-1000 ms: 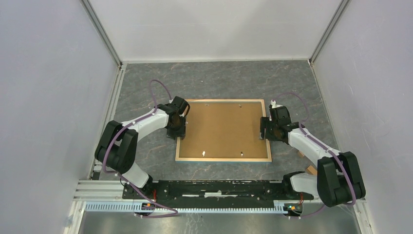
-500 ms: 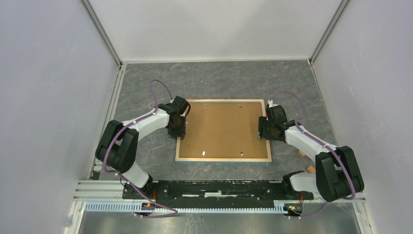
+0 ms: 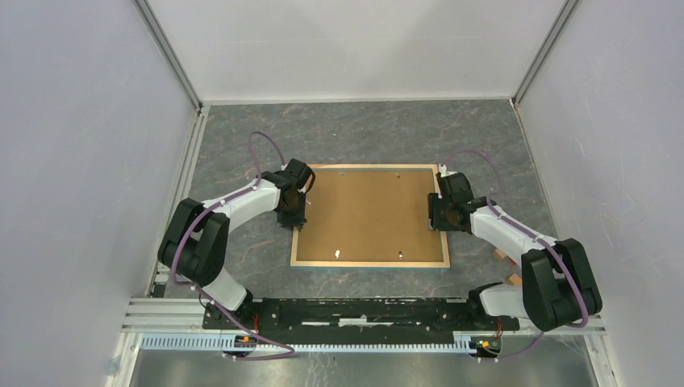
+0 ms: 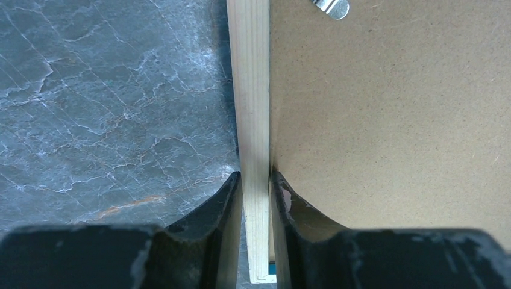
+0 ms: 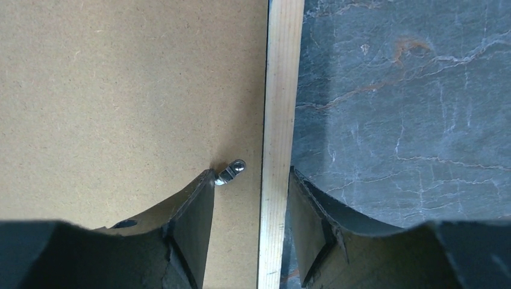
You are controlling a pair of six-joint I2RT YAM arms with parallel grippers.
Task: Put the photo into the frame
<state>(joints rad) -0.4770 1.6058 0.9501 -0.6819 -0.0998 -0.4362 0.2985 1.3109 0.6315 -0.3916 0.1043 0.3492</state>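
With brown backing board point(image 3: 367, 214) in the light-wood frame point(image 3: 371, 263), photo unseen, our left gripper point(image 4: 255, 178) clamps nine o'clock, right gripper point(image 5: 253, 173) gapes at three.

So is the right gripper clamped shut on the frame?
No, the right gripper straddles the frame, with a plain gap beside one finger.

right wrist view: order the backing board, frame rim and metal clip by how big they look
1. backing board, fills the left half
2. frame rim, a narrow strip
3. metal clip, tiny, on the board
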